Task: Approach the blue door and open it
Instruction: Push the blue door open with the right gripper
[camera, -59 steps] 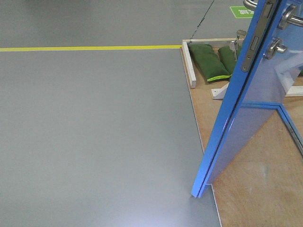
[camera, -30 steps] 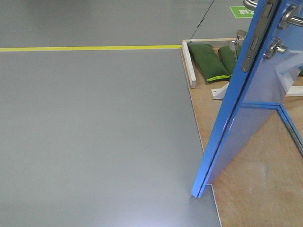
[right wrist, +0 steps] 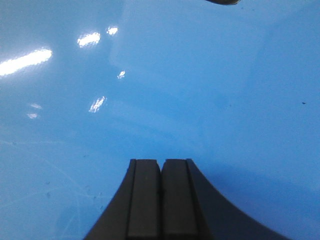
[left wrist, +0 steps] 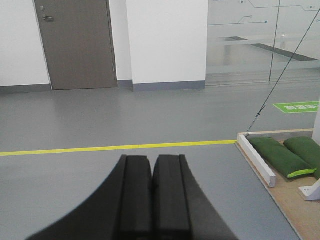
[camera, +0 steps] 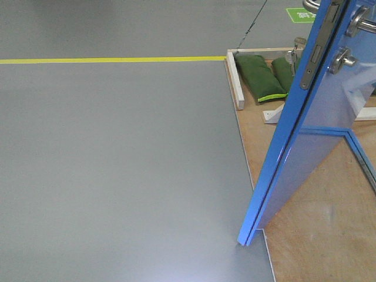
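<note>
The blue door (camera: 317, 135) stands ajar at the right of the front view, its edge turned toward me and its lower corner over the grey floor. A silver lever handle (camera: 359, 21), a round thumb-turn (camera: 342, 59) and a grey latch plate (camera: 317, 50) show near its top. In the right wrist view the glossy blue door (right wrist: 165, 85) fills the frame just beyond my right gripper (right wrist: 161, 161), which is shut with nothing in it. My left gripper (left wrist: 151, 158) is shut and empty, facing open floor left of the door.
The door stands on a plywood base (camera: 317, 235) with a white wooden rail (camera: 235, 79) and green sandbags (camera: 258, 76). A yellow floor line (camera: 111, 59) crosses ahead. A grey wall door (left wrist: 77, 42) and glass partition (left wrist: 260, 40) lie far off.
The front view has shifted very slightly; the door and both grippers look unchanged.
</note>
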`<state>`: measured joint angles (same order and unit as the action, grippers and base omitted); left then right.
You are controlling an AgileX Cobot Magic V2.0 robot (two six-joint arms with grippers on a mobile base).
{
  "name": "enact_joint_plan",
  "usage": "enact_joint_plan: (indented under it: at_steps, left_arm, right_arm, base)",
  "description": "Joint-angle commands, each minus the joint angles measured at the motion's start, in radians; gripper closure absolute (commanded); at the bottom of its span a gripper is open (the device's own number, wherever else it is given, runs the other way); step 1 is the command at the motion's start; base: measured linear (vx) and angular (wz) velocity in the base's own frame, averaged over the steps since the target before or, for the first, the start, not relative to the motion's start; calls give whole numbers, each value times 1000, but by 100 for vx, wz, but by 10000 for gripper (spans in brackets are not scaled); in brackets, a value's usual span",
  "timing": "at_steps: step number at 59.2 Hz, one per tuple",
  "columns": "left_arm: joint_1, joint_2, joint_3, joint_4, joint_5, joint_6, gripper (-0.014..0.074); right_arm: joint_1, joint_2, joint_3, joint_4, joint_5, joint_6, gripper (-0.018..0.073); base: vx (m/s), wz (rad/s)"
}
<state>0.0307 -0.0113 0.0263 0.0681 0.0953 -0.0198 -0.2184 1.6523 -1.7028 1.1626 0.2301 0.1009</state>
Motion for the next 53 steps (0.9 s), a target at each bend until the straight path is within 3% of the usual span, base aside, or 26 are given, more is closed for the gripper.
enact_joint_plan:
  at_steps: [1,53]
  left_arm:
    - [0,-14,-26,-2,-84,-7,524]
    - [0,-14,-26,-2,-84,-7,524]
  right_arm:
    - [7,-33,-35,11,10,-12,561]
    - [7,-33,-35,11,10,-12,561]
  base:
    - [1,2]
    - [4,4]
